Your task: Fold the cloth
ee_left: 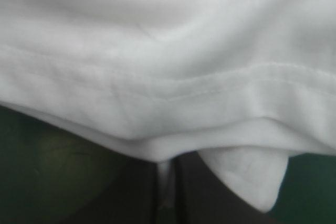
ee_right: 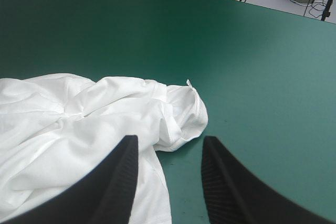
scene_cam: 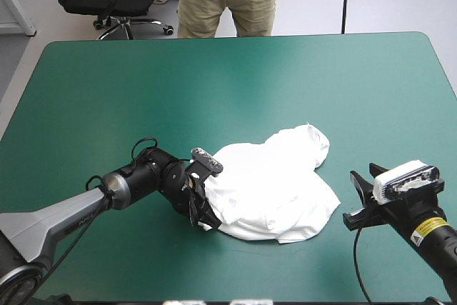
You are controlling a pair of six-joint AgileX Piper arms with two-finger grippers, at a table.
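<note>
The left gripper [scene_cam: 203,213] is pinched almost closed on the hem of the T-shirt [scene_cam: 275,187], a crumpled heap near the middle of the table [scene_cam: 214,76]. The right gripper [scene_cam: 357,201] hovers spread and empty beside it. The pinch possibly catches two layers, so lifting could drag the heap bunched.

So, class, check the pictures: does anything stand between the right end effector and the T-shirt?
Nothing visible does. The open right end effector faces the T-shirt directly, with only bare teal-green cover between them. The left end effector is shut on the shirt's opposite edge.
</note>
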